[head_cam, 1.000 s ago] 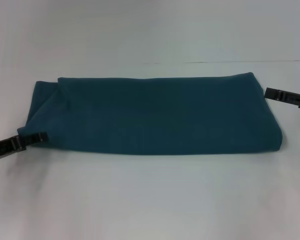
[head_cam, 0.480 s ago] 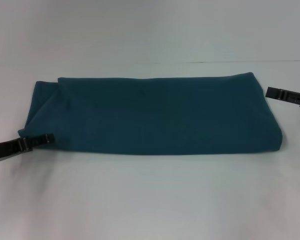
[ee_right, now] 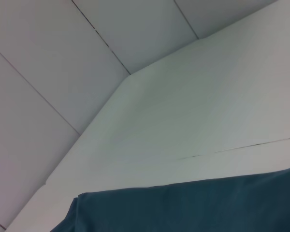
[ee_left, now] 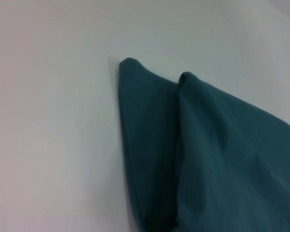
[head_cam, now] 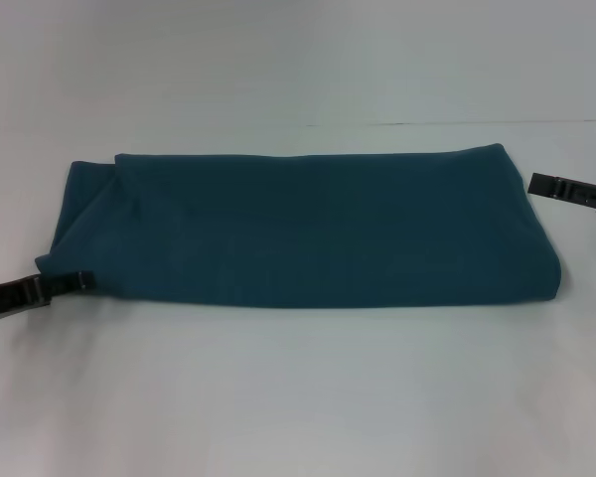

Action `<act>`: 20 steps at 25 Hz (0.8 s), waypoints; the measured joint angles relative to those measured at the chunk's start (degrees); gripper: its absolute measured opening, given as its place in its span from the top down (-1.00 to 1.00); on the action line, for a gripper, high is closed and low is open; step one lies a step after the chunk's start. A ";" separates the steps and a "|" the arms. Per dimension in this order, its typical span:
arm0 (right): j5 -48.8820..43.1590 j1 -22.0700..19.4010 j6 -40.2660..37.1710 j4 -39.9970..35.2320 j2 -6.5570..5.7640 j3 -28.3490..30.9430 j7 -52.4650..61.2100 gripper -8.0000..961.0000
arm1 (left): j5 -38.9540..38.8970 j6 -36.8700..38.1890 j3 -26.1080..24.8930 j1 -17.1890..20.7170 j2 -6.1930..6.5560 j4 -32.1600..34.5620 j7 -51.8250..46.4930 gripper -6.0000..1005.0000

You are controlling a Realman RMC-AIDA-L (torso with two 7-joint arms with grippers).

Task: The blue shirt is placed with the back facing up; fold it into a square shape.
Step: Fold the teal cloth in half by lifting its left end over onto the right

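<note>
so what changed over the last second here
The left end effector slid in along the shirt's near-left corner, then drew back a little toward the left edge; it is at that corner now. The blue shirt kept its folded oblong shape, and the right end effector stayed beside the far-right corner.

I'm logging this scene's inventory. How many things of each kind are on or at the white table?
Blue shirt, folded into a long band: 1
Black grippers: 2, the left gripper at the shirt's near-left corner and the right gripper beside its far-right end
White table: 1
Total: 4
</note>
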 joint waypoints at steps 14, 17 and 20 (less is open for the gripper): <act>0.00 -0.05 0.00 0.00 0.00 0.00 0.09 -0.62 | 0.93 0.68 0.17 -0.67 0.05 0.13 -0.33 -0.74; 0.00 -0.05 0.00 0.00 0.00 0.00 0.09 -0.62 | 0.94 0.48 0.20 -1.11 0.05 -0.24 -0.25 -0.74; 0.00 -0.05 -0.01 0.00 0.01 0.00 0.09 -0.62 | 0.94 -0.18 0.23 -1.48 0.05 -0.60 -0.06 -0.74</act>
